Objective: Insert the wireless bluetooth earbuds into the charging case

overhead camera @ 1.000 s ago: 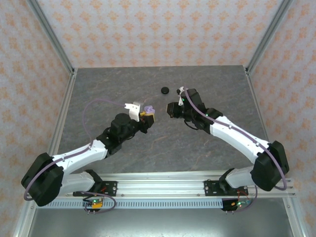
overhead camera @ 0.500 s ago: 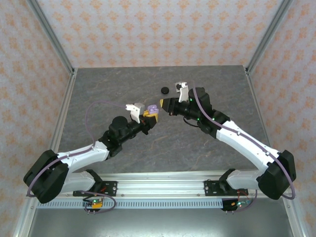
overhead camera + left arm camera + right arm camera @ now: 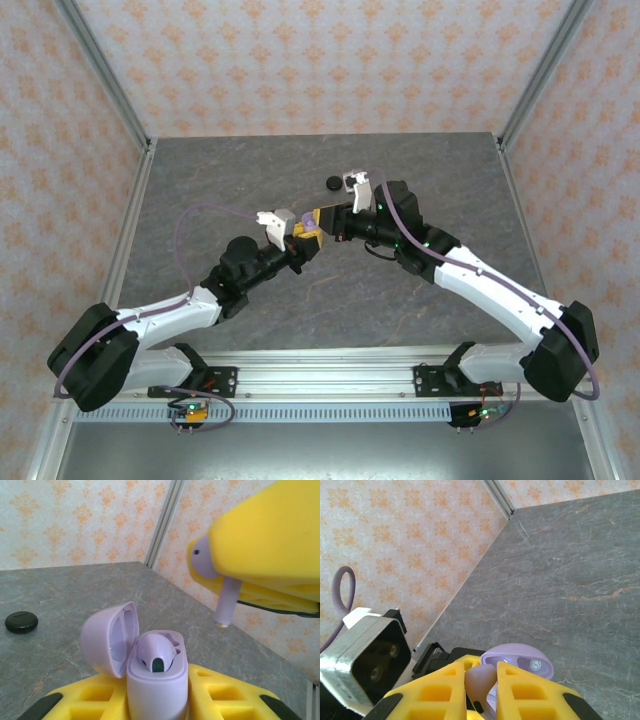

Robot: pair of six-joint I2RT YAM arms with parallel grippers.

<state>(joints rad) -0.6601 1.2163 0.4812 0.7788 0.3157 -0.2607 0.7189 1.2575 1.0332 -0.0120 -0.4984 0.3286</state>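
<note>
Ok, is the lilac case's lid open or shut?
Open: the lid is hinged back, showing one earbud seated inside the lilac case.

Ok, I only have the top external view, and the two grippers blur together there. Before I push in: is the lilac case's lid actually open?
Observer: Yes. In the left wrist view the lilac case, clamped in the left gripper, has its lid swung open.
Operator: Anything inside?
Observer: One lilac earbud looks seated; the pocket beside it looks empty.
Operator: And the one I'm carrying?
Observer: The right gripper pinches the second lilac earbud by its head, stem pointing down. It is above the case and off to one side, not touching it.
</note>
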